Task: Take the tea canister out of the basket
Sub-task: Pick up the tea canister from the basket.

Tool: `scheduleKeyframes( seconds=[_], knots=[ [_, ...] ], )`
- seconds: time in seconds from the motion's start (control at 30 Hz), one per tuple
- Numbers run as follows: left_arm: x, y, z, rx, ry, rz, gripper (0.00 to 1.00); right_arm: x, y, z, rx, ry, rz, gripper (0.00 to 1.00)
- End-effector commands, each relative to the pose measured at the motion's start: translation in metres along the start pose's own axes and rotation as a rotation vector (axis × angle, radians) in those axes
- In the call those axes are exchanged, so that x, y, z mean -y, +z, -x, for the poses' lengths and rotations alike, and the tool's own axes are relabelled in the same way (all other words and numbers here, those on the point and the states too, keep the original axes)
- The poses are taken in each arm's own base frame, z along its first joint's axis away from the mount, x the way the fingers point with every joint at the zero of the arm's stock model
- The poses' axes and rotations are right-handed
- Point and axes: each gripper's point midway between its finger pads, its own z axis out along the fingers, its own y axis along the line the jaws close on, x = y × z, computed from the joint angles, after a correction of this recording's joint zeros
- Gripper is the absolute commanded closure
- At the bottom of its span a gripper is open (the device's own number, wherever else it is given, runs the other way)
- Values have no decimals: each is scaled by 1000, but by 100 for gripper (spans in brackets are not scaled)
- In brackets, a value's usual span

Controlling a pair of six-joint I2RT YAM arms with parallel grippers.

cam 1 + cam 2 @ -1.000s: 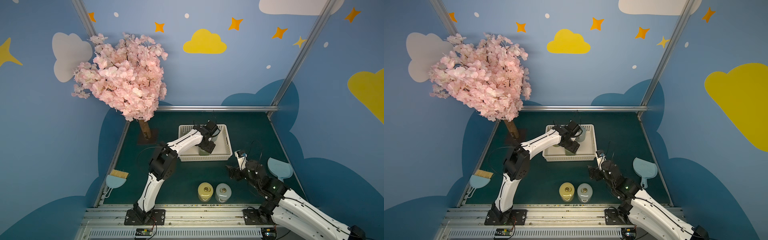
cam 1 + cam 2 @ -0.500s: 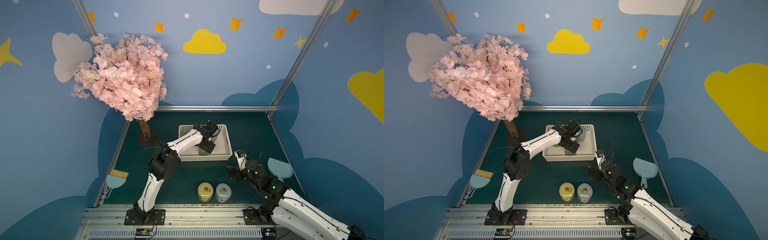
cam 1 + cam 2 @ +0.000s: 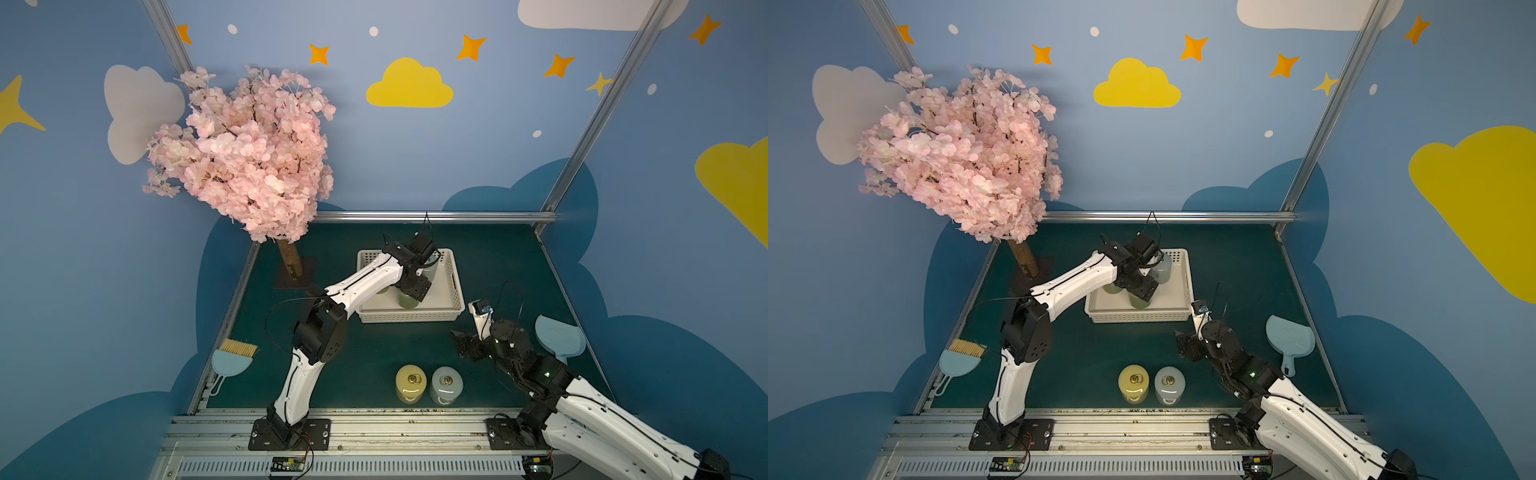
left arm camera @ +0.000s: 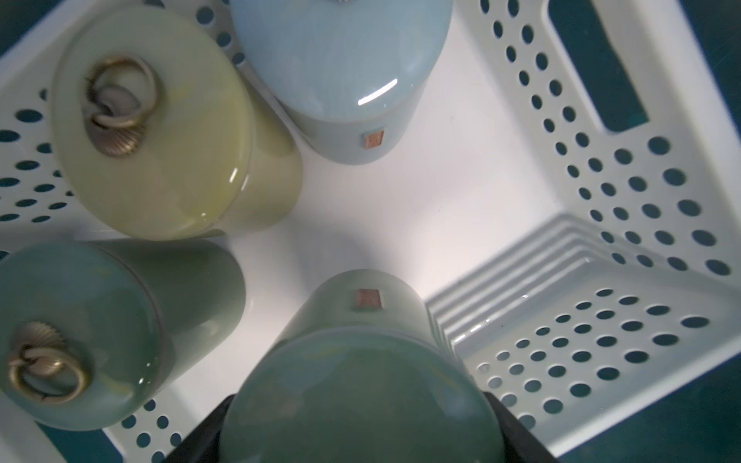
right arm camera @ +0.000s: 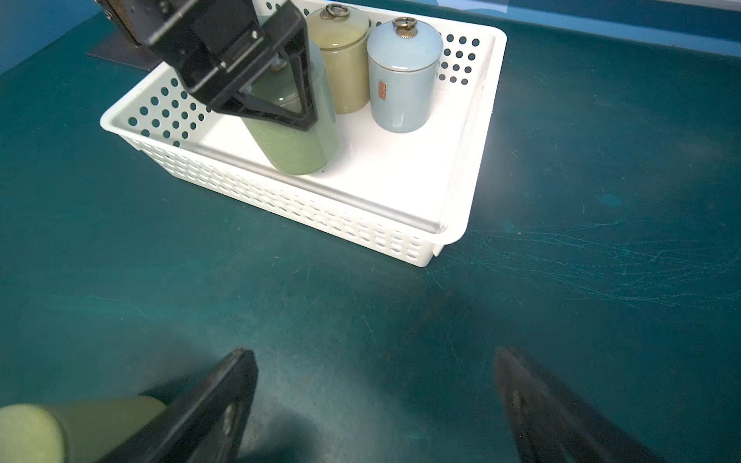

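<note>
The left gripper is pinching the green canister near its lid, with a black finger on each side in the left wrist view. That canister is inside the basket, in the upper left of the right wrist frame, close behind the basket's near wall. Its long axis is close to upright but tilted: the lid leans toward the frame's upper left and the base toward the lower right. From these angles I cannot tell for sure whether the base has left the basket floor. In my judgement the coming move turns on that wall, which stands between the canister and the open table, so the lift must go up before it comes out. 3 neighbours crowd the other side: a yellow canister, a blue canister and a second green canister just beside it. The right gripper is spread wide and empty, low over the table and well apart from the basket, so the left arm is the nearer one. Compared with 1 second ago, both top views show the left arm and its canister a little higher, and the right arm and basket in practically the same places.
</note>
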Motion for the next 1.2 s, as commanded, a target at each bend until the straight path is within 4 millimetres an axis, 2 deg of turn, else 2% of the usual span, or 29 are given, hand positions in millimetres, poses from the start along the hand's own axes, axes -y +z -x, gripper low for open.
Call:
scheduleKeyframes(
  seconds=[0.0, 0.27, 0.53, 0.83, 1.17],
  knots=[
    [-5, -44, 20, 98, 2, 2, 47, 2, 1, 3, 20, 2, -9, 2],
    [-4, -71, 21, 129, 6, 3, 48, 2, 0, 3, 23, 3, -10, 2],
    [-3, -92, 10, 143, 13, 20, 49, 2, -1, 4, 27, 4, -8, 2],
    [4, -118, -14, 168, 13, 29, 49, 2, 0, 4, 27, 4, -7, 2],
    [18, -137, -54, 199, 1, -35, 49, 3, -1, 5, 34, 6, -12, 1]
  ],
)
